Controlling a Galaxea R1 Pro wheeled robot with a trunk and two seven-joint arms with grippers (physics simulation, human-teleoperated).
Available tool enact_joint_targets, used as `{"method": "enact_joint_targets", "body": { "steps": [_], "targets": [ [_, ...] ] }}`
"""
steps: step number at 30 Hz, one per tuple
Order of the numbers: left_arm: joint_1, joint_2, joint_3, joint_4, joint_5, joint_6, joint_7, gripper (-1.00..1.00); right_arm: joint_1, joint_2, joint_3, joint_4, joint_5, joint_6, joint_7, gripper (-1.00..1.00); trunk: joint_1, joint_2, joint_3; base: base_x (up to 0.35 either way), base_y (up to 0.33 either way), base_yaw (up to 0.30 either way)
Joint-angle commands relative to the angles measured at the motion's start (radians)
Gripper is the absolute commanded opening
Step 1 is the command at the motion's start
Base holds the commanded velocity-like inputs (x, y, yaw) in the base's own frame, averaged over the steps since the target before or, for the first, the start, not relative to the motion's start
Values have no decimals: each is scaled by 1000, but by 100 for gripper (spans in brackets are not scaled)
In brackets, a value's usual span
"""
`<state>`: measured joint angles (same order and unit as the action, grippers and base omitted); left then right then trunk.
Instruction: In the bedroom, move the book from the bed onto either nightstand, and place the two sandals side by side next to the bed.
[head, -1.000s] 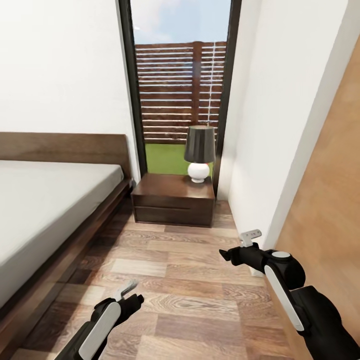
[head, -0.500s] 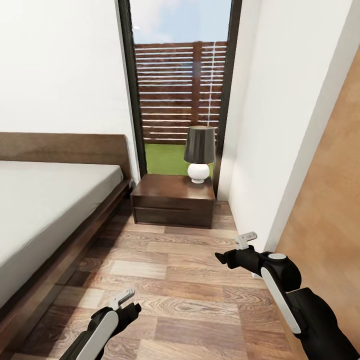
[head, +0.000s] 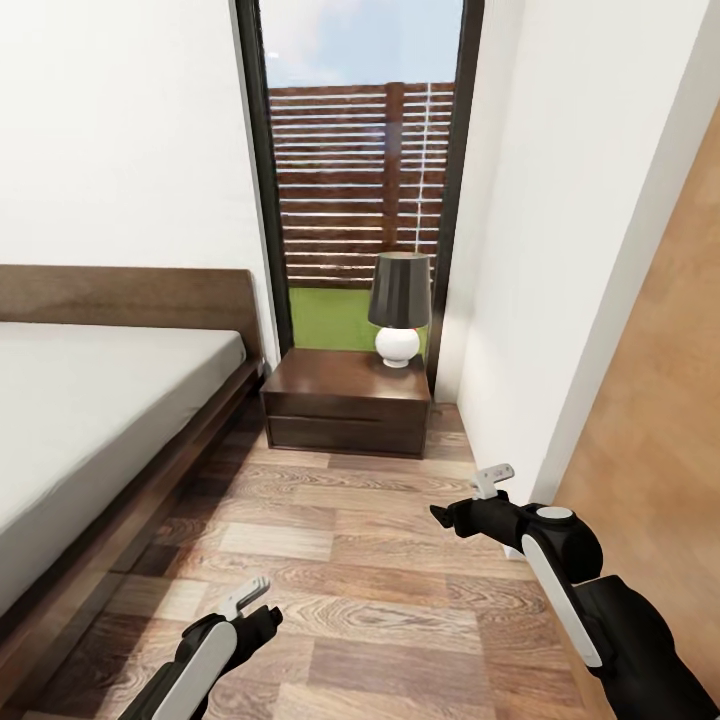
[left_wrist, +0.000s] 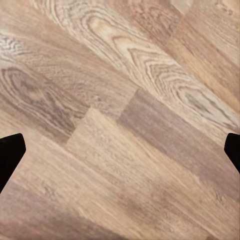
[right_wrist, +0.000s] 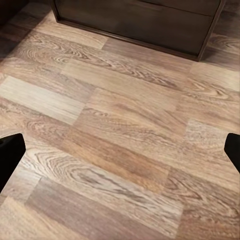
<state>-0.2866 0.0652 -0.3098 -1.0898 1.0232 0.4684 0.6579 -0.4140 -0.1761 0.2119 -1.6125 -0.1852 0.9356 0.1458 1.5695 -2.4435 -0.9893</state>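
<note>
While both arms are held low over the brown wood-plank floor (head: 370, 560), the large low bed with its dark brown wooden frame and plain light grey mattress (head: 100, 420) is seen along the robot's left side, its headboard set against the white wall. Beyond the foot of the aisle, the small dark brown wooden nightstand with two drawer fronts and a glossy top (head: 347, 400) is placed just beside the bed's head end, in front of a tall dark-framed window (head: 360, 190) through which a slatted wooden fence and grass are shown. A table lamp with a dark shade and round white base (head: 399, 306) is stood on the nightstand's right rear corner. The left gripper (head: 252, 600) is carried empty above bare planks, its fingertips (left_wrist: 11, 155) spread wide apart at the edges of the wrist view. The right gripper (head: 470, 500) is likewise spread and empty, its fingertips (right_wrist: 10, 155) far apart, with the nightstand's front seen ahead of it.
</note>
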Motion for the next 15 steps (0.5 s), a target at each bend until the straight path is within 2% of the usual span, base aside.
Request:
{"method": "enact_joint_targets", "body": {
  "steps": [1,6,9,15],
  "targets": [
    [-1,1,-3,-2,7,0,8,100,-1,-1,1,-1,-1,4,1,100,0,0,-1,31,0,0],
    [0,1,-4,-5,7,3,11,100,-1,-2,1,-2,-1,5,1,100,-8,14,5,29,0,0],
    [1,-8,-4,-8,0,16,19,100,2,11,1,-2,0,7,-3,100,-19,35,15,16,0,0],
    [2,-15,-5,-12,-4,25,25,100,5,22,0,-3,1,8,-6,100,-19,35,15,7,0,0]
  ]
}}
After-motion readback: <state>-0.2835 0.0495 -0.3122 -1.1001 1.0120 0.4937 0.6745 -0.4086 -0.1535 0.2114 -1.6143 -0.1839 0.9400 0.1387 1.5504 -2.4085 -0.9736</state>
